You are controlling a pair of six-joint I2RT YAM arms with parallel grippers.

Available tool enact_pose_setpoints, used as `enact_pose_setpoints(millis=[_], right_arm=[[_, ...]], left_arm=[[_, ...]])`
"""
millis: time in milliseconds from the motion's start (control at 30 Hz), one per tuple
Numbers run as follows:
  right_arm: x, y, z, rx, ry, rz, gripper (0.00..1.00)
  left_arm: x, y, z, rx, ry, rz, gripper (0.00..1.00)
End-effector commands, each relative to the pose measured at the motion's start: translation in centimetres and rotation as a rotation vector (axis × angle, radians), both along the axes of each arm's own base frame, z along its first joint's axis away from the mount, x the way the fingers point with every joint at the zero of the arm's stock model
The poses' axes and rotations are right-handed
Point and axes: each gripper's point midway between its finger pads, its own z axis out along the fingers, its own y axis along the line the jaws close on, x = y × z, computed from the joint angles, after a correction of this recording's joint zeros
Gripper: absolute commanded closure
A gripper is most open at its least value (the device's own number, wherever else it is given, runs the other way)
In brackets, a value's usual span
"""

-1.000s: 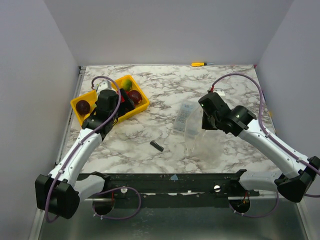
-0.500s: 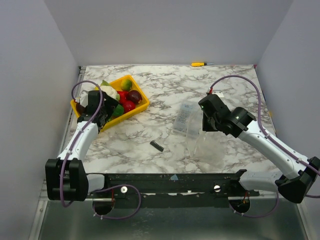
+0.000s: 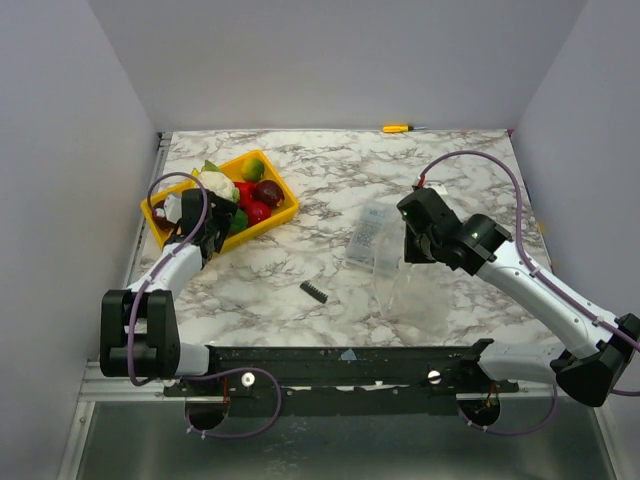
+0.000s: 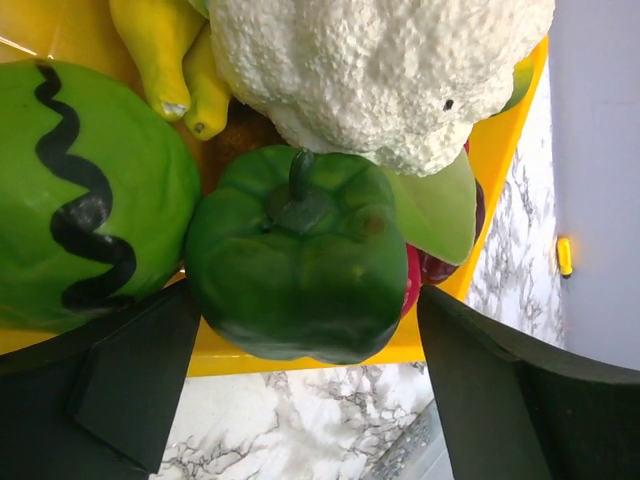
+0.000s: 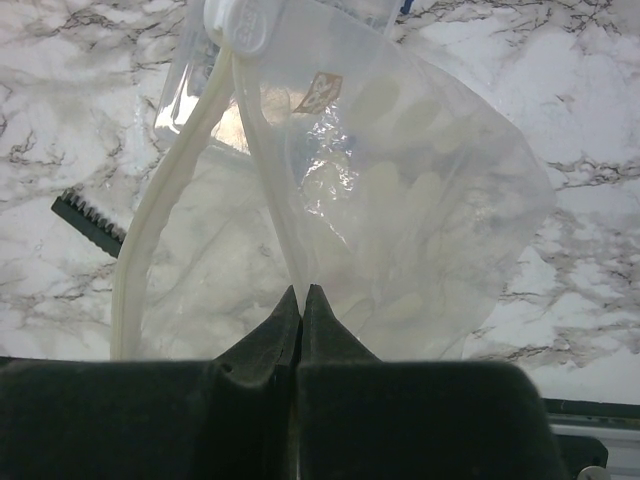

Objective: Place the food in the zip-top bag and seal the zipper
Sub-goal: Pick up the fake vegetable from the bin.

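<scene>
I have my left gripper [image 4: 308, 300] spread wide on either side of the green pepper [image 4: 300, 260] in the yellow tray [image 4: 495, 170] near the table's [image 3: 330, 170] far left corner, while my right gripper [image 5: 303, 292] pinches the clear bag [image 5: 400, 200] right of the table's middle, its zipper [image 5: 160, 220] parted.
</scene>
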Motion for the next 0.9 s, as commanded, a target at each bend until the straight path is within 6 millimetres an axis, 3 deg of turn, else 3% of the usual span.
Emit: enact_pose_setpoints(millis=[0,100,233,333,467,600,700,800,867], right_arm=[[0.1,0.8,0.6,0.044,-0.007,0.008,1.0],[0.1,0.8,0.2,0.037,0.006,0.006,1.0],[0.1,0.5,0.0,0.022,0.0,-0.003,1.0],[0.2,0.2,0.1,0.011,-0.009,-0.009,1.0],[0.3,-0.1,0.2,0.001,-0.026,-0.008,1.0],[0.4,-0.3,0.2,-0.009,-0.04,-0.001,1.0],[0.5,-0.2,0.1,-0.001,-0.053,0.016,1.0],[0.5,0.2,0.2,0.017,-0.056,0.026,1.0],[0.4,0.6,0.3,0.042,-0.055,0.036,1.0]], left_arm=[[1.2,0.4,0.5,-0.003,-0.056,0.025,0.2],[1.3,0.7,0.8,0.017,-0.081,0.024,0.4],[0.9,0.7,2.4,0.046,-0.146,0.005,0.57],[0.1,0.5,4.1,0.072,-0.185,-0.034,0.66],[-2.1,-1.4,5.9,0.063,-0.22,-0.165,0.7],[-5.3,-5.6,8.6,0.013,-0.294,-0.406,0.68],[-8.4,-11.3,11.4,-0.023,-0.415,-0.646,0.66],[-12.9,-17.7,14.8,-0.067,-0.58,-0.905,0.65],[-15.4,-20.7,16.8,-0.125,-0.671,-1.008,0.65]])
